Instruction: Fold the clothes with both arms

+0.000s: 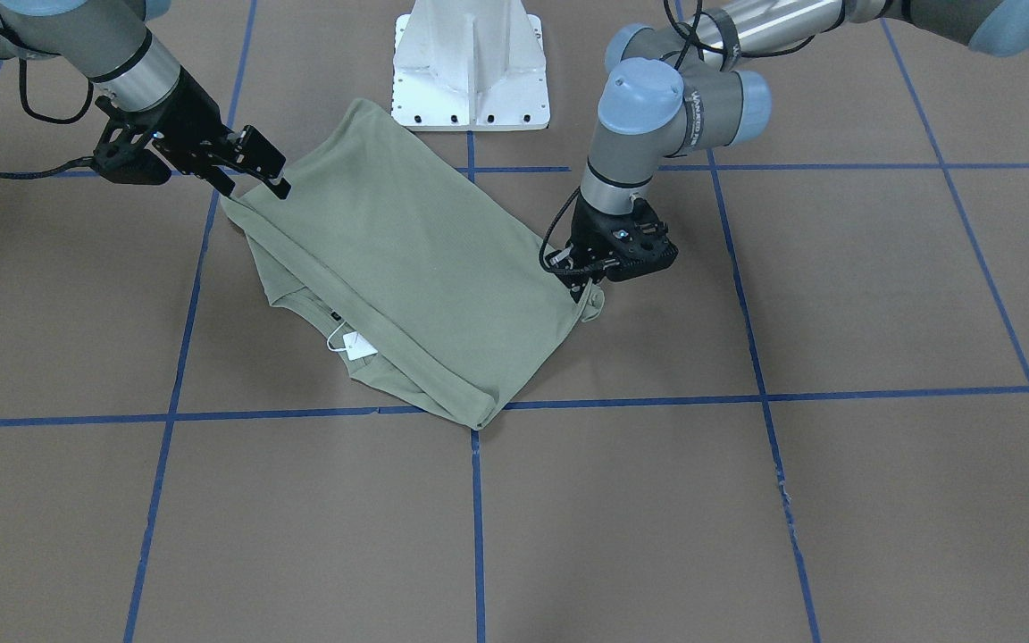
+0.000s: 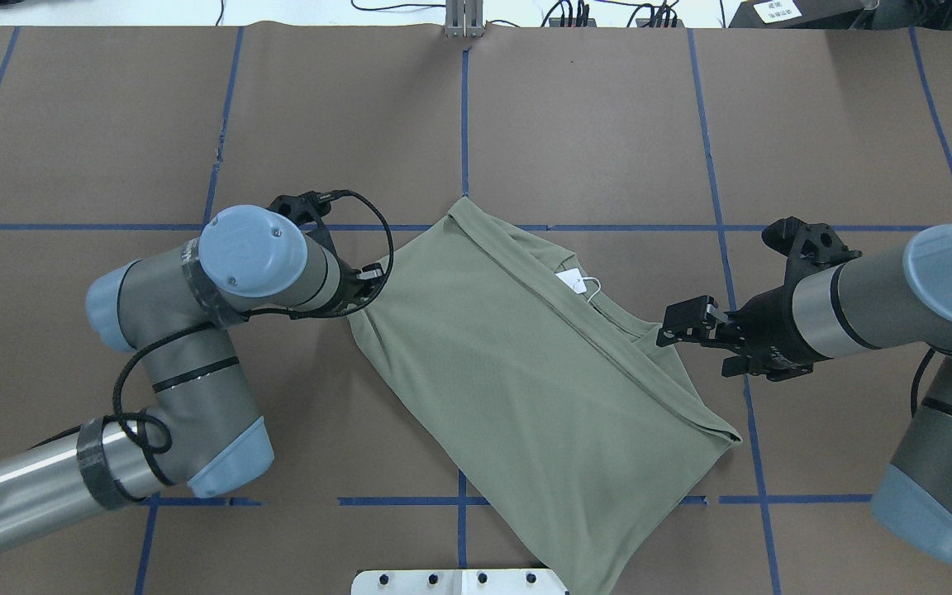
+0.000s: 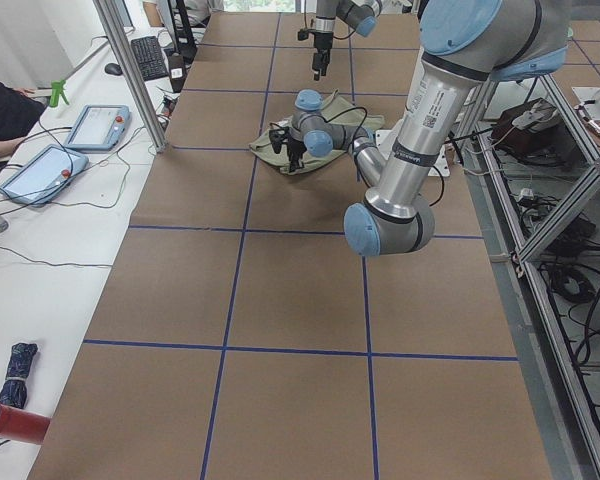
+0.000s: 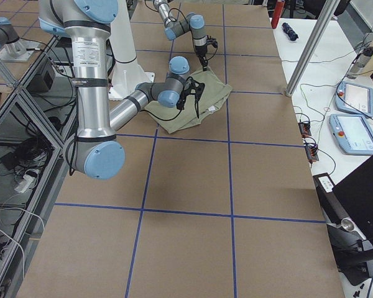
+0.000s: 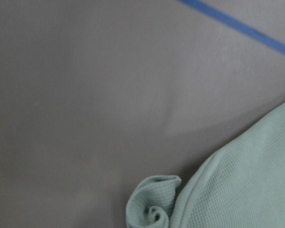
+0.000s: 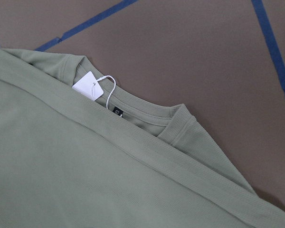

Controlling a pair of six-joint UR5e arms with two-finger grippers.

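Note:
The sage-green shirt point(image 1: 407, 259) point(image 2: 517, 372) lies doubled over on the table, running diagonally, its white hang tag point(image 1: 356, 346) point(image 6: 89, 87) showing at the collar. My right gripper point(image 1: 280, 177) point(image 2: 664, 330) hovers at the folded layer's corner beside the collar, jaws apart and holding nothing. My left gripper point(image 1: 584, 290) points down at the opposite corner, where a small curl of cloth point(image 5: 152, 209) bunches up. Its fingers are nearly shut.
The white pedestal base point(image 1: 472, 71) point(image 2: 459, 583) stands just behind the shirt. Blue tape lines point(image 1: 476, 500) grid the brown table. Control tablets point(image 3: 95, 125) point(image 4: 354, 99) and a person's sleeve point(image 3: 0, 105) sit at a side bench.

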